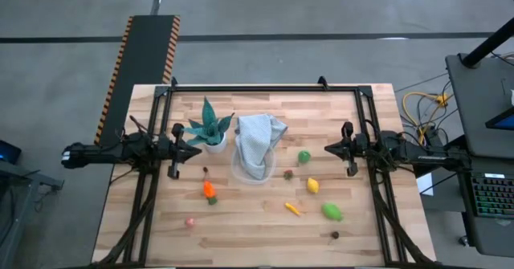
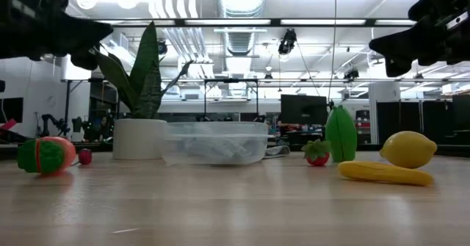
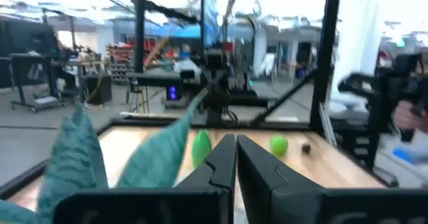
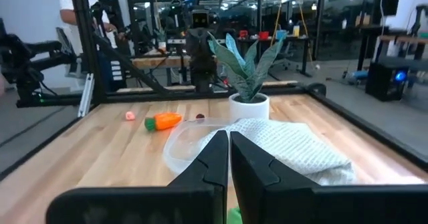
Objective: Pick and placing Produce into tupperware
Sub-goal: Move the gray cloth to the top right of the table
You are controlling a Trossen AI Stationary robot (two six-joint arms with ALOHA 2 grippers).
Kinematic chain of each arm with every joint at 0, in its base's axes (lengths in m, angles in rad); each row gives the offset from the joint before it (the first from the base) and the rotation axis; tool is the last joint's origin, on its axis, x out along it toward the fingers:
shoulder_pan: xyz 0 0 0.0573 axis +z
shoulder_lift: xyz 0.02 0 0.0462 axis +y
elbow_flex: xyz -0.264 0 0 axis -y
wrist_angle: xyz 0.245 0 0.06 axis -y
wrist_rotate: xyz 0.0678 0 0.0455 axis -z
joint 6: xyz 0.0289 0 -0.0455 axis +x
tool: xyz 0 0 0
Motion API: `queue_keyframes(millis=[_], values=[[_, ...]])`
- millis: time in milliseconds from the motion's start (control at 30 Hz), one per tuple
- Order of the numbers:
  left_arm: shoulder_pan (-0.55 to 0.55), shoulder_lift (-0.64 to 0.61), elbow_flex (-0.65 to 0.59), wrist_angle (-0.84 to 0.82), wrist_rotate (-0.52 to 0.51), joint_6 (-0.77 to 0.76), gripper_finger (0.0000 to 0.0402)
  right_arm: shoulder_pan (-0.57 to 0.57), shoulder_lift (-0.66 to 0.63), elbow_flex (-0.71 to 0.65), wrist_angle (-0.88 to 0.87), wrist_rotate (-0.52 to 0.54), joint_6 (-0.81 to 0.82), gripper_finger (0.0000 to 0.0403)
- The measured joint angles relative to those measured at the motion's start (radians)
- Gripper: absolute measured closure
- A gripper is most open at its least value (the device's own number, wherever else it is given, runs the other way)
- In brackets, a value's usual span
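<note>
Pale wood bench (image 1: 265,233) with produce scattered in bright colours — an orange carrot (image 1: 209,190), yellow lemon (image 1: 312,185), green pieces (image 1: 332,212) toward the right edge, a pink one (image 1: 190,221) near the left; teal plant (image 1: 210,124), white pot (image 1: 214,147), grey cloth (image 1: 258,140) — clear tupperware (image 2: 215,143)

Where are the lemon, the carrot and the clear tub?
Lemon (image 2: 408,148): low view, middle of its yellow body.
Carrot (image 1: 208,189): high view, its orange part.
Clear tub (image 2: 176,149): low view, its front wall, left end.
</note>
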State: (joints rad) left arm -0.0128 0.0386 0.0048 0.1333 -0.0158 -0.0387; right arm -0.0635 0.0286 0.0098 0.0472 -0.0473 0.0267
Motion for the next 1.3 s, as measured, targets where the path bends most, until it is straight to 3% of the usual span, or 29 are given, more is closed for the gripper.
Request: queue_keyframes(millis=[200,400,600,767,967,1133,1300], values=[[0.000,0.000,0.000,0.076,-0.025,0.122,0.0402,0.000,0.001,0.000,0.058,0.077,0.014,0.0386],[0.000,0.011,0.000,0.035,-0.177,0.135,0.0397,-0.001,0.071,0.008,0.118,0.163,-0.019,0.0313],[0.000,0.036,0.000,0.040,-0.177,0.181,0.0368,-0.001,0.266,0.113,0.124,0.316,-0.083,0.0211],[0.000,0.046,0.000,0.043,-0.178,0.183,0.0355,-0.005,0.525,0.278,0.128,0.414,-0.194,0.0179],[0.000,0.045,0.000,0.082,-0.179,0.186,0.0354,-0.060,0.870,0.505,0.078,0.417,-0.375,0.0177],[0.000,0.044,0.000,0.094,-0.180,0.186,0.0353,-0.153,1.108,0.680,-0.020,0.393,-0.433,0.0177],[0.000,0.046,0.000,0.093,-0.179,0.185,0.0353,-0.233,1.278,0.820,-0.129,0.187,-0.453,0.0177]])
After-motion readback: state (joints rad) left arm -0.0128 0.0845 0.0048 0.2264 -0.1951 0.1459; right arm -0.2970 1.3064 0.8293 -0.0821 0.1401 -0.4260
